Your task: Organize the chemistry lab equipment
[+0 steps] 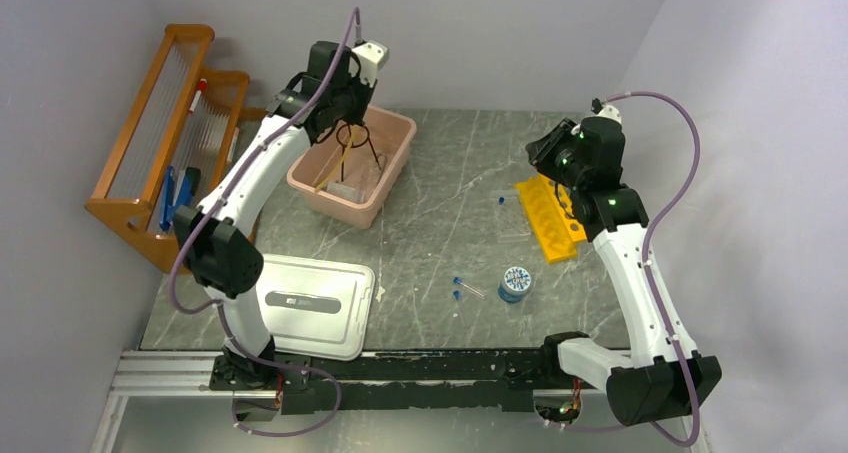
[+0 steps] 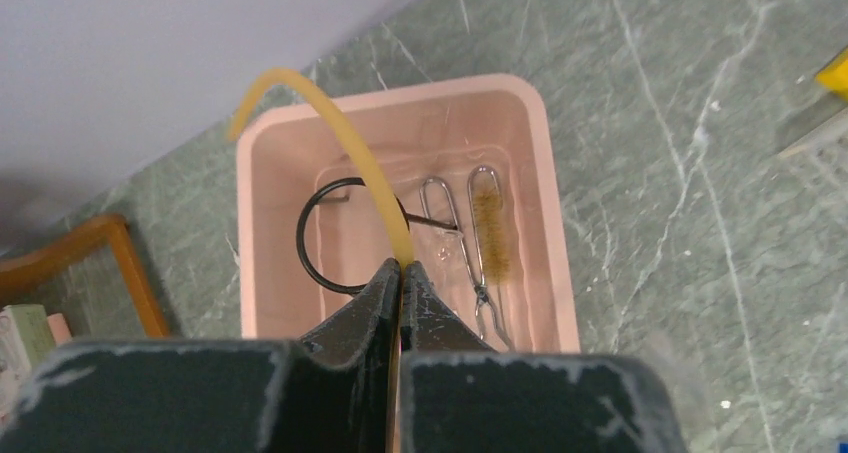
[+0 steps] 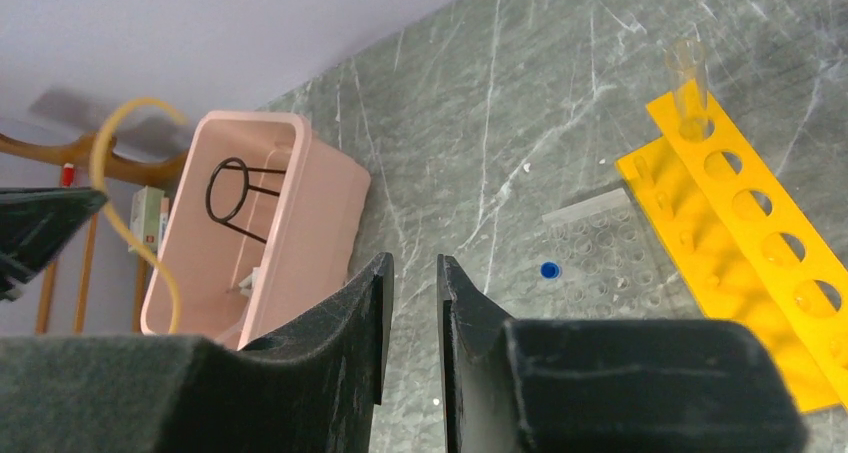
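My left gripper (image 2: pixel 400 268) is shut on the long tan rubber tube (image 2: pixel 340 123) and holds it over the pink tub (image 2: pixel 545 173); the tube arcs up and away, and it also shows in the top view (image 1: pixel 330 168). The black wire tripod ring (image 2: pixel 310 253) stands inside the tub beside a wire-handled brush (image 2: pixel 490 228). My right gripper (image 3: pixel 412 263) is open a little and empty, above the table by the yellow tube rack (image 3: pixel 740 263). A round blue-and-white jar and tiny blue-capped vials (image 1: pixel 460 288) lie mid-table.
The tub's white lid (image 1: pixel 310 303) lies at the front left. The orange wooden rack (image 1: pixel 160 143) stands by the left wall. A clear test tube (image 3: pixel 688 73) stands in the yellow rack. A clear well plate (image 3: pixel 600 253) and a blue cap (image 3: pixel 548 270) lie next to it.
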Motion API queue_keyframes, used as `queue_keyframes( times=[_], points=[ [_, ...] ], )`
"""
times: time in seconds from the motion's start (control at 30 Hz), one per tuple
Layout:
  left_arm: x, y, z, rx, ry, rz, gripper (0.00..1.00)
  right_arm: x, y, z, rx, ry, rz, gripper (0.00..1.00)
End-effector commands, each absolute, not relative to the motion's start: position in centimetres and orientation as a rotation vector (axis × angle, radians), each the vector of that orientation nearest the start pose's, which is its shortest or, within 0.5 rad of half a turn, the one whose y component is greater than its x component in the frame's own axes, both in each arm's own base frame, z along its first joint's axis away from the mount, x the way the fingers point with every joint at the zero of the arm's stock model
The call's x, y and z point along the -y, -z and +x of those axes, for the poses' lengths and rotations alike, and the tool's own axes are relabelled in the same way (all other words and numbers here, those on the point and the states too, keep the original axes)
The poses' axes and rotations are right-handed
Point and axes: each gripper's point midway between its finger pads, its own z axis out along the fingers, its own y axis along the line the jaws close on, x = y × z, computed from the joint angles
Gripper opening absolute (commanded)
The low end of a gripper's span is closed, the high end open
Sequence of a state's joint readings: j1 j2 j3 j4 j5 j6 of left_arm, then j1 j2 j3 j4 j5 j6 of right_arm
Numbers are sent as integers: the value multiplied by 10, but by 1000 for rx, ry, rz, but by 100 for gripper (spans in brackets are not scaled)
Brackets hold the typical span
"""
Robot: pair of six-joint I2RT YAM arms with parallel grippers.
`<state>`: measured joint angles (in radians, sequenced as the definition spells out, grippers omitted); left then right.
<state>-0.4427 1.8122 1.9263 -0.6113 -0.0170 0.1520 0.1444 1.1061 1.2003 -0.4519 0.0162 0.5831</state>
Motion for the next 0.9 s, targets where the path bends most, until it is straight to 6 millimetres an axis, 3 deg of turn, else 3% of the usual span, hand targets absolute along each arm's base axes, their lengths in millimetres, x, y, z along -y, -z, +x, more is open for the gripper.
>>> queue_keyframes(
  times=[0.0,0.17,0.37,0.5,0.63,0.87],
  points=[
    [223,-288,485,-1974,196,665,5,-72,-324,358,-1869,-473,434,26],
    [228,-244,486,-2057,218,684,5,-69,-320,356,-1876,-458,446,26],
    [229,-207,495,-2096,192,707,5,-70,-313,355,-1890,-458,455,26],
    [241,-196,505,-2041,219,783,5,-71,-311,355,-1895,-467,458,26],
    [251,-197,520,-2005,220,830,5,-72,-311,355,-1903,-468,453,26],
    [262,-179,506,-1972,320,889,5,-68,-312,351,-1899,-451,460,26]
  ],
)
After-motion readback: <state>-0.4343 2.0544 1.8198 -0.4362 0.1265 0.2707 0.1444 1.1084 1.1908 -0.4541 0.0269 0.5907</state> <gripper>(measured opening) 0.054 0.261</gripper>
